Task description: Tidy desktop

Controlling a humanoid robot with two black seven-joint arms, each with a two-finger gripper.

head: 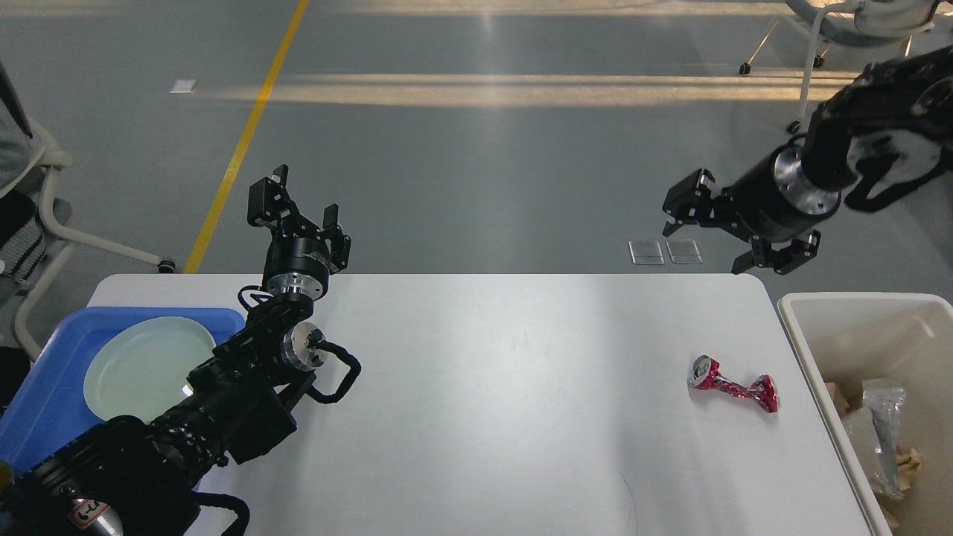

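While the white desktop (476,402) fills the lower middle of the view, a crushed red can (733,385) lies on it at about four o'clock, its print too crumpled to read. At nine o'clock a pale green plate (141,365) sits in a blue tray (41,402). An off-white bin (826,313) at three o'clock holds scraps. The left gripper (301,212) hangs above the far edge, jaws apart and empty. The right gripper (715,231) hovers at two o'clock, jaws apart and empty.
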